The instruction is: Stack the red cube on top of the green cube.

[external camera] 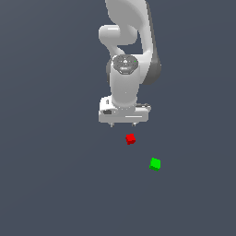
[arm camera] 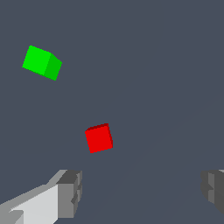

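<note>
- Two small cubes lie on the dark grey worktop (external camera: 55, 184), and the red cube (external camera: 130, 138) serves as the landmark for placing the rest.
- The gripper (external camera: 123, 124) hangs above the worktop, just beyond the red cube as the exterior view shows it; its jaws stand wide apart and hold nothing.
- In the wrist view the red cube (arm camera: 99, 138) sits ahead of the gap between the two fingers (arm camera: 70, 193), closer to the lighter one than to the other; it touches neither.
- The green cube (external camera: 155, 164) rests apart from the red cube, toward the exterior view's right and nearer that camera; the two do not touch.
- From the wrist, the green cube (arm camera: 42, 62) lies farther from the jaws than the red cube does.
- The red cube is plain and bright red, with one face lit and a darker side; it is turned slightly against the line of the jaws.
- The green cube is plain, bright green, of equal size, and also turned at an angle.
- Both cubes are far smaller than the white gripper body.
- In the exterior view only two short finger tips show under the gripper body.
- In the wrist view the second finger is cut off by the picture's edge, and the arm's upper part (external camera: 131, 27) runs out of the exterior view.
</note>
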Motion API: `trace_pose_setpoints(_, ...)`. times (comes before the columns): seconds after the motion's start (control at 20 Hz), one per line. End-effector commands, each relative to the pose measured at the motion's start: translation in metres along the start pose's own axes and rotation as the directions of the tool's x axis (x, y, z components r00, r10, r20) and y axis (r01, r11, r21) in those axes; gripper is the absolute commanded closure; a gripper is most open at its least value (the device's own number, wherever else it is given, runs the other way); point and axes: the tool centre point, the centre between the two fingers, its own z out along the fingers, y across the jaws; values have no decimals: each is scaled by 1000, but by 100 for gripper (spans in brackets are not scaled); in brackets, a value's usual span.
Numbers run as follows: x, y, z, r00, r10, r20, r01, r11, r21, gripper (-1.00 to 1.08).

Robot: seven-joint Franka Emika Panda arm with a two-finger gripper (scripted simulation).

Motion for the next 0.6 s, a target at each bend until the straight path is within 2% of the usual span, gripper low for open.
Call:
trace_pose_setpoints(0.0,0,0,0,1000,0,0,0,1000,0,-92)
trace_pose_setpoints(0.3,0,-5,10,1000,-26,-3,26,1000,-2,-92)
trace_pose_setpoints(0.55,-1,-16,34,996,-88,-9,88,996,-5,-92)
